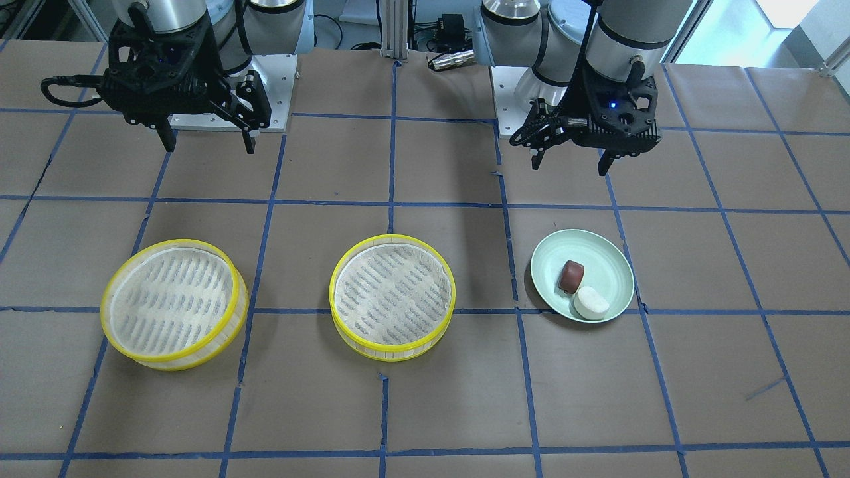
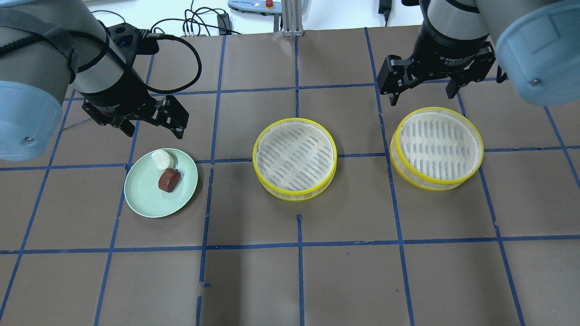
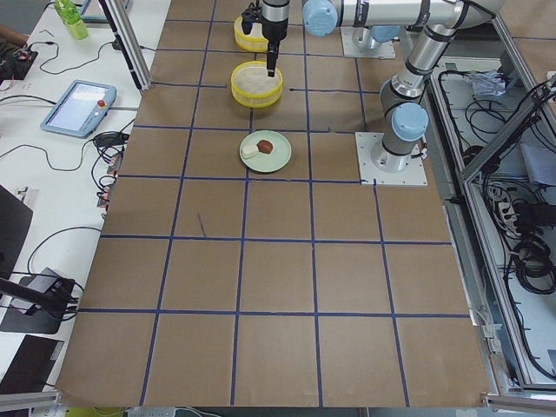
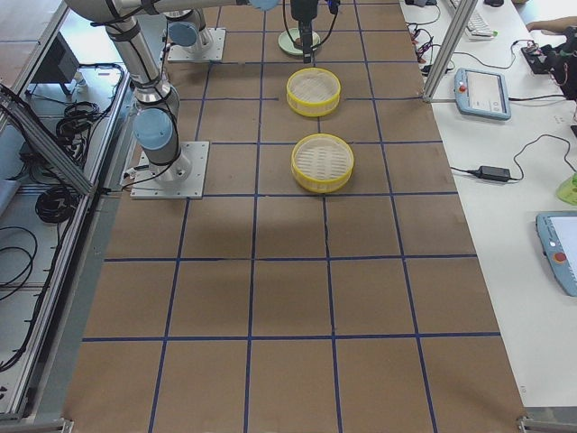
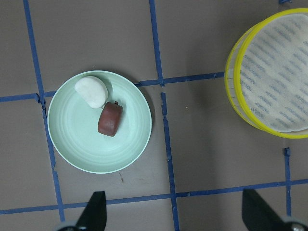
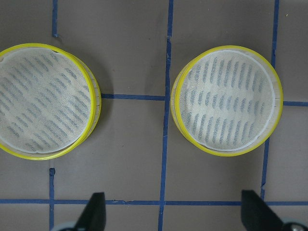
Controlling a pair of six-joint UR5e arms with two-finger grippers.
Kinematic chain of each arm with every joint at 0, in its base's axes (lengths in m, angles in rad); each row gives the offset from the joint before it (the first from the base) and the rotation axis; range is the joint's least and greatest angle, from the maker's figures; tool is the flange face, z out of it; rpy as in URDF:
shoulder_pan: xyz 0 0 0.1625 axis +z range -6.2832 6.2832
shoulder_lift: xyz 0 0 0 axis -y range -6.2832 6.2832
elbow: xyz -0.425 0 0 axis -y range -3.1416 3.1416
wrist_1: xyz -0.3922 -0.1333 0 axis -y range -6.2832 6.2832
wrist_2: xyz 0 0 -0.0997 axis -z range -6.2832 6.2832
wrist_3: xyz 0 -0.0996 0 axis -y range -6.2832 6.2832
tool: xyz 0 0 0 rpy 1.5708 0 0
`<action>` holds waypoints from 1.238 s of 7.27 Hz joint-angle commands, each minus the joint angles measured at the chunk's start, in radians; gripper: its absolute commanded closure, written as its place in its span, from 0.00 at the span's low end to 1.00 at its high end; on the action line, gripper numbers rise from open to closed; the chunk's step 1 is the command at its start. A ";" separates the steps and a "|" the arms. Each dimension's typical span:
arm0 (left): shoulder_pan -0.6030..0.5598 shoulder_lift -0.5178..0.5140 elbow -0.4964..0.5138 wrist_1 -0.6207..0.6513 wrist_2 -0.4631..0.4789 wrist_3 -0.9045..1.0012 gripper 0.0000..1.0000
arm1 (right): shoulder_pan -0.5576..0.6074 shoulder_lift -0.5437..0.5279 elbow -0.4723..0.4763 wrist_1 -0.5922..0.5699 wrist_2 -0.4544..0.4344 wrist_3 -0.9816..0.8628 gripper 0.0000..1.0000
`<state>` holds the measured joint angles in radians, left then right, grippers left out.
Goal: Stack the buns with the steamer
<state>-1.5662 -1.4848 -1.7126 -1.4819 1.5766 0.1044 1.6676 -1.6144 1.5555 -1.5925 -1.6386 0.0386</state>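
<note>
A white bun [image 2: 162, 159] and a reddish-brown bun [image 2: 169, 180] lie side by side on a pale green plate [image 2: 145, 199]; both also show in the left wrist view: white bun [image 5: 91, 91], reddish-brown bun [image 5: 110, 120]. Two empty yellow-rimmed steamer baskets stand on the table: one in the middle [image 2: 295, 154], one on the right [image 2: 437, 147]. My left gripper [image 2: 155, 132] is open and empty, raised above the plate's far edge. My right gripper [image 2: 422, 97] is open and empty, raised just beyond the right steamer.
The brown table surface [image 2: 299, 280] is marked with a blue tape grid. The arm bases and cables sit at the robot's side [image 1: 392, 40]. In the side views a tablet [image 3: 78, 106] and cables lie beside the table.
</note>
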 commanded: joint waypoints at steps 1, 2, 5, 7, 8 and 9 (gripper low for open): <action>0.000 0.000 0.002 0.000 0.000 0.001 0.00 | 0.017 0.004 0.001 -0.004 0.002 0.001 0.00; 0.000 0.000 0.001 0.000 0.002 0.003 0.00 | 0.018 0.004 0.003 0.000 0.002 0.001 0.00; 0.002 0.008 -0.010 -0.006 0.002 0.011 0.00 | 0.018 0.011 0.006 0.000 -0.007 0.015 0.00; 0.102 -0.009 -0.051 0.043 0.052 0.174 0.00 | 0.020 0.007 0.014 0.003 -0.013 0.015 0.00; 0.160 -0.040 -0.102 0.113 0.048 0.260 0.00 | 0.020 0.002 0.029 0.002 -0.017 0.006 0.00; 0.178 -0.093 -0.149 0.211 0.051 0.270 0.00 | 0.020 0.001 0.044 0.000 -0.012 -0.008 0.00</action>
<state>-1.4298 -1.5259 -1.8051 -1.3733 1.6216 0.3230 1.6870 -1.6107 1.5822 -1.5908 -1.6526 0.0443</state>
